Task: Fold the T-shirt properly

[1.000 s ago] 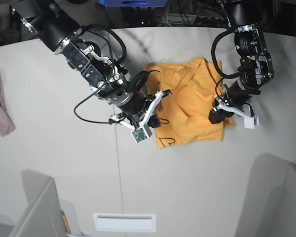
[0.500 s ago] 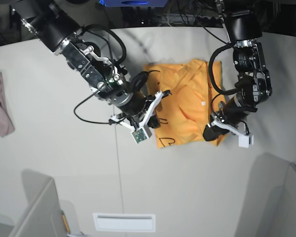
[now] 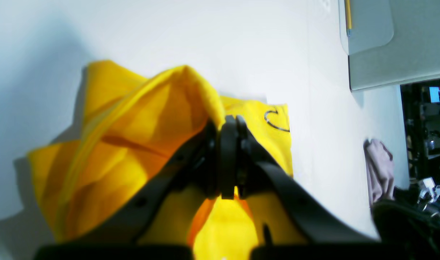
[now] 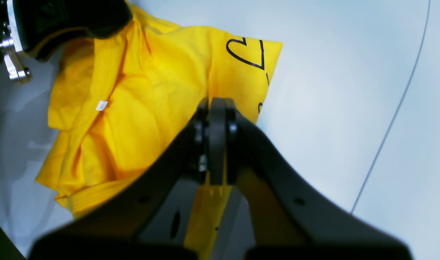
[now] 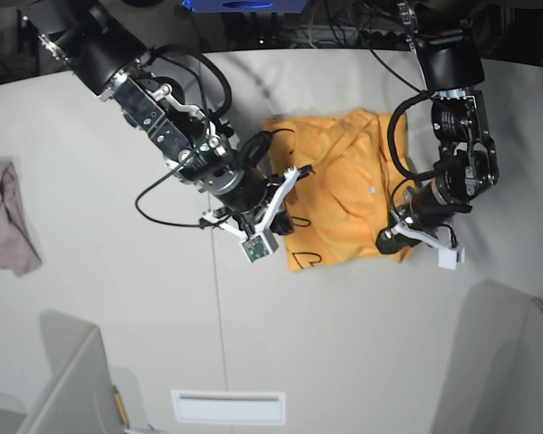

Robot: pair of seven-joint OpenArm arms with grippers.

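Observation:
The orange-yellow T-shirt (image 5: pixel 339 194) lies bunched and partly folded on the white table, with black line print (image 5: pixel 304 259) at its front left corner. My left gripper (image 5: pixel 386 240) is at the shirt's front right corner. In the left wrist view it (image 3: pixel 229 124) is shut on a raised fold of the T-shirt (image 3: pixel 126 144). My right gripper (image 5: pixel 285 201) is at the shirt's left edge. In the right wrist view it (image 4: pixel 216 106) is shut on the edge of the T-shirt (image 4: pixel 133 101), near the print (image 4: pixel 247 54). A small white label (image 4: pixel 101 105) shows.
A pinkish-mauve cloth (image 5: pixel 9 226) lies at the table's far left, and also shows in the left wrist view (image 3: pixel 378 169). Grey partitions stand at the front left (image 5: pixel 72 380) and front right (image 5: pixel 507 362). A thin black cable (image 5: pixel 158 194) loops beside the right arm.
My left gripper has moved toward the table's front with the shirt's right edge, which now lies tucked in and narrower. The right arm has stayed put. The pinkish cloth sits a little lower.

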